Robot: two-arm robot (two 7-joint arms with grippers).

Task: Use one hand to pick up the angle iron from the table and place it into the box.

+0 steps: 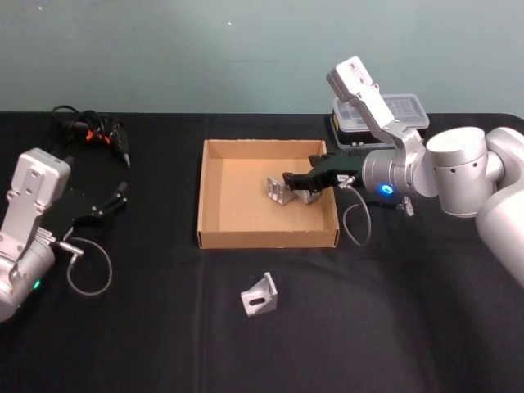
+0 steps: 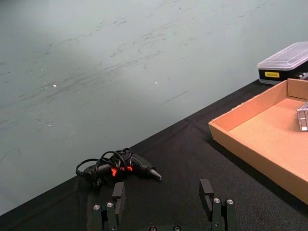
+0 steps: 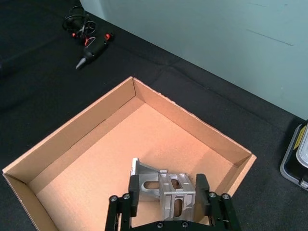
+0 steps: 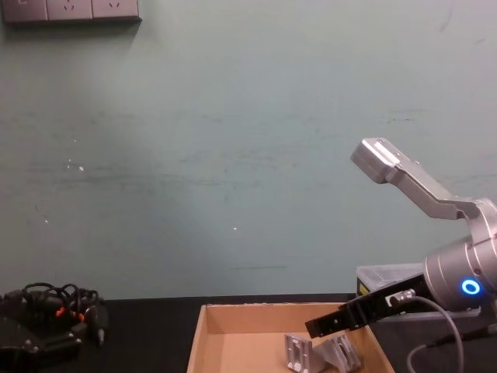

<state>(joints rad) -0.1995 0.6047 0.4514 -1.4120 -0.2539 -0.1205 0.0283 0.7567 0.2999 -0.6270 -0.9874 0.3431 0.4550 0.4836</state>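
Observation:
The tan cardboard box [image 1: 210, 196] stands mid-table. Two silver angle irons are inside it: one [image 1: 278, 191] lies free, the other [image 1: 309, 192] sits between the fingers of my right gripper [image 1: 295, 182]. In the right wrist view that iron [image 3: 176, 192] rests on the box floor [image 3: 120, 154] and touches only one finger of the right gripper [image 3: 167, 192], whose jaws stand apart. A further angle iron [image 1: 260, 295] lies on the black table [image 1: 409, 327] in front of the box. My left gripper [image 1: 121, 196] is parked at the far left, open and holding nothing.
A clear-lidded plastic case [image 1: 385, 115] stands behind the right arm, beside the box's far right corner. A black tool with coiled cables [image 1: 94, 135] lies at the back left. Bare tabletop stretches in front of the box and to both sides.

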